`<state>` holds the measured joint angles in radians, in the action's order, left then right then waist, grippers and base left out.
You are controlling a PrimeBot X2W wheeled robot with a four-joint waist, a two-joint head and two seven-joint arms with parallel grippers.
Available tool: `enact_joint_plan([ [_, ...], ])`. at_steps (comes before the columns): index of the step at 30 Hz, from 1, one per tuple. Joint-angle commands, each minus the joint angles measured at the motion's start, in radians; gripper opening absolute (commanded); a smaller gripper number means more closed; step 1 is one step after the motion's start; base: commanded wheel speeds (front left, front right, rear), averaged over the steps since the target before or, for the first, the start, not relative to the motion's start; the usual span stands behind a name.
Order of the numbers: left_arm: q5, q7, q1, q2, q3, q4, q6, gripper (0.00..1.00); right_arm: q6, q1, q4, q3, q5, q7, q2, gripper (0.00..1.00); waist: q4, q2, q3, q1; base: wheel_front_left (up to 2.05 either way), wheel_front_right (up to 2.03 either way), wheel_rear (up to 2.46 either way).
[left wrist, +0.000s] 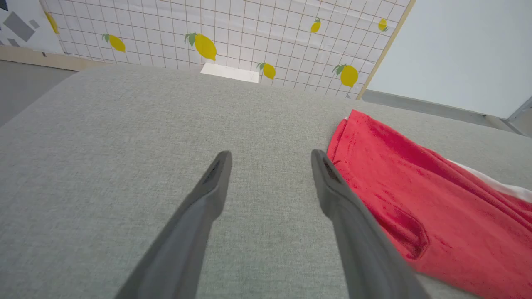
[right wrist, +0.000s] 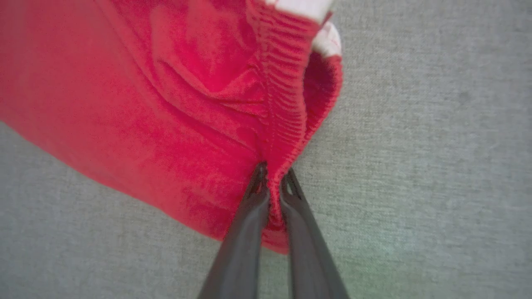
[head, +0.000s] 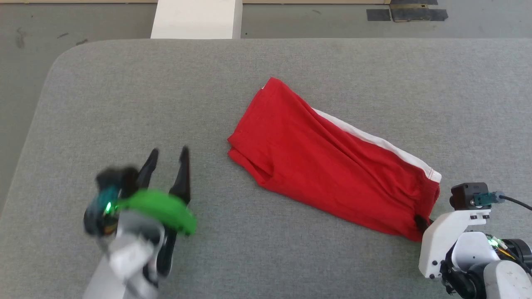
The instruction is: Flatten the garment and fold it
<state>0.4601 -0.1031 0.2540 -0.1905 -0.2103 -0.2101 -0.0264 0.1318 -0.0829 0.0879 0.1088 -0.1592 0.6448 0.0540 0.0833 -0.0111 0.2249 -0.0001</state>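
The left end effector (head: 168, 154) is blurry in the head view. The right end effector (right wrist: 274, 171) is mostly hidden there behind its own arm (head: 440, 238). One pair of red shorts (head: 328, 166) lies slanted in the middle of the grey table (head: 291, 261), with one white stripe (head: 374, 142) along its far edge. The left end effector is wide open over bare table beside the shorts. The right one pinches the corner of the waistband (right wrist: 286, 104).

The garment (head: 328, 166) lies on the table (head: 166, 83) just right of centre, running from 11 o'clock to 4 o'clock. The left gripper (head: 169, 150) is at 8 o'clock, apart from the garment, and the right gripper (right wrist: 273, 176) is at its 4 o'clock corner, the waistband between its fingers. A block (head: 195, 18) stands beyond the table's far edge at 12 o'clock.
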Motion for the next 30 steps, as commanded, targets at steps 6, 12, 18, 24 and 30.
enact_joint_plan([
  [6,0.038,0.339,0.199,0.029,-0.066,-0.074,-0.031,1.00,-0.001,-0.007,-0.004,-0.012,-0.011,0.005,-0.004,0.00,-0.025,0.0111,0.019,0.0001,0.00,0.00,0.00],
  [12,0.027,0.654,0.344,0.032,-0.127,-0.181,-0.096,1.00,-0.001,-0.015,-0.003,-0.020,-0.027,0.006,-0.004,0.00,-0.054,0.0111,0.052,0.0001,0.00,0.00,0.00],
  [18,0.028,0.734,0.407,0.050,-0.141,-0.247,-0.124,1.00,-0.001,-0.024,0.005,-0.017,-0.036,-0.006,-0.004,0.00,-0.076,0.0111,0.085,0.0001,0.00,0.00,0.00],
  [24,0.047,0.813,0.390,0.060,-0.177,-0.305,-0.101,1.00,-0.001,-0.033,0.020,-0.015,-0.040,-0.018,-0.004,0.00,-0.079,0.0111,0.102,0.0001,0.00,0.00,0.00],
  [30,0.099,0.790,0.361,0.076,-0.151,-0.289,-0.085,0.00,-0.001,-0.046,0.028,-0.015,-0.043,-0.026,-0.004,0.00,-0.058,0.0111,0.099,0.0001,0.00,0.00,0.00],
])
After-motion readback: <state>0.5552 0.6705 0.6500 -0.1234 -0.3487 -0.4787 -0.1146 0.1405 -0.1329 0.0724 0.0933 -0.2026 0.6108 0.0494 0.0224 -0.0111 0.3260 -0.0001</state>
